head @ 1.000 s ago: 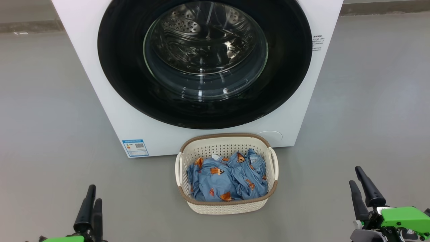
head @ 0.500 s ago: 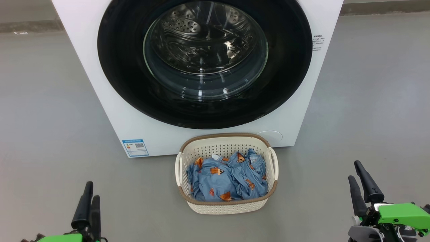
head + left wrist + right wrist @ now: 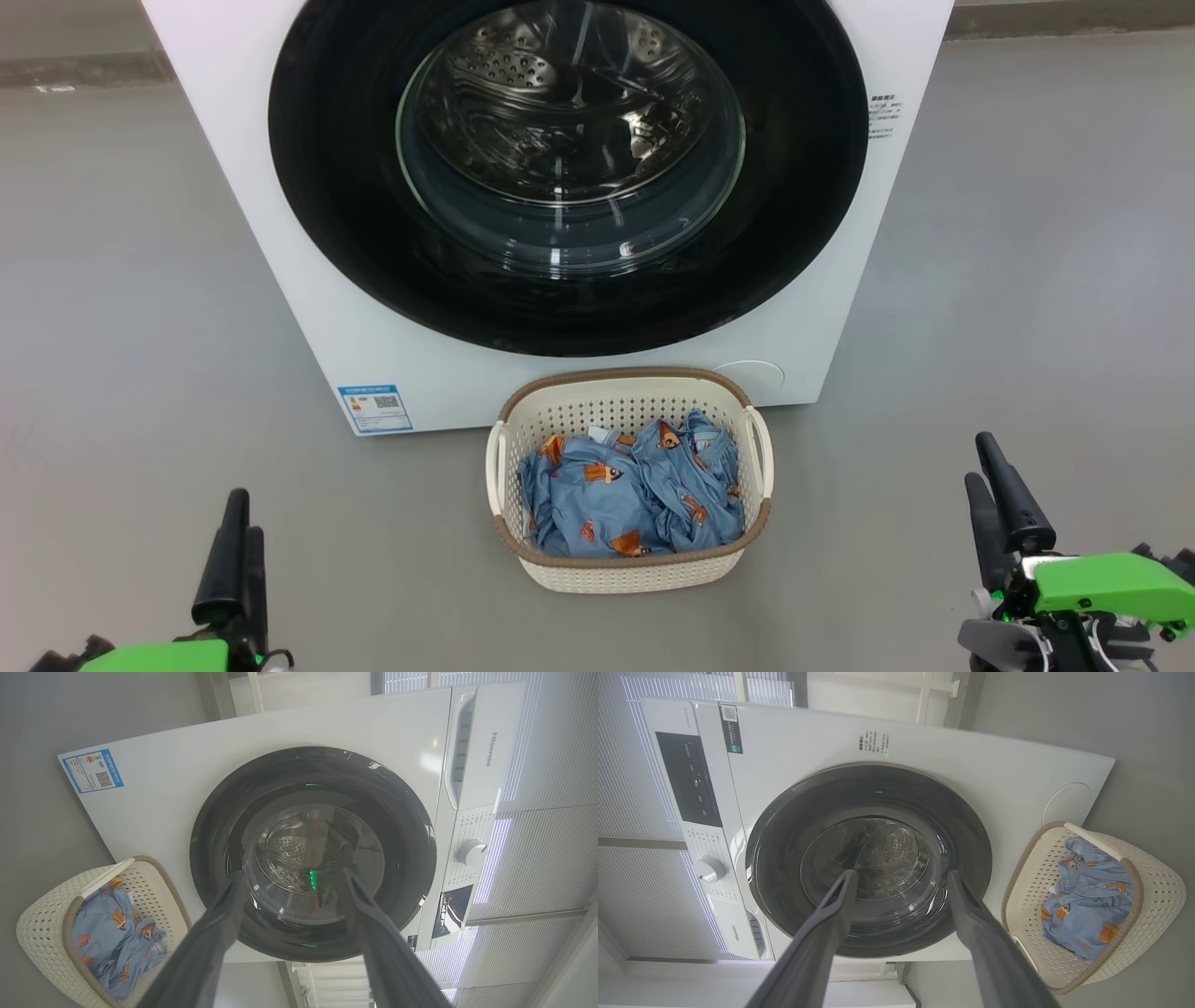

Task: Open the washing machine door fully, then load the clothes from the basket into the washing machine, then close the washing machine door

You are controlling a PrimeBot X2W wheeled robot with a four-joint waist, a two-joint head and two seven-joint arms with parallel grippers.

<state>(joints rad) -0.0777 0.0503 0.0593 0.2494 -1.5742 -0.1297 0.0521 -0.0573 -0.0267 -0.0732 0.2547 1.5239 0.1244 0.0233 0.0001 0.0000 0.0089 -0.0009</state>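
Now, your left hand [image 3: 245, 513] sits low at your left side. Its two dark fingers are spread wide, with nothing between them. Your right hand [image 3: 979, 459] sits low at your right side, and its fingers are spread wide too, holding nothing. Both hands are well away from the basket [image 3: 625, 378]. The basket stands on the grey floor [image 3: 112, 327] between them, just in front of the washing machine [image 3: 219, 140]. The blue clothes [image 3: 625, 495] with little orange pictures lie in a heap inside the basket. The big round door [image 3: 336, 187] with its shiny black ring is shut on the white machine. Through its glass you can see the steel drum [image 3: 560, 93]. A small blue sticker [image 3: 374, 409] is low on the machine's front.
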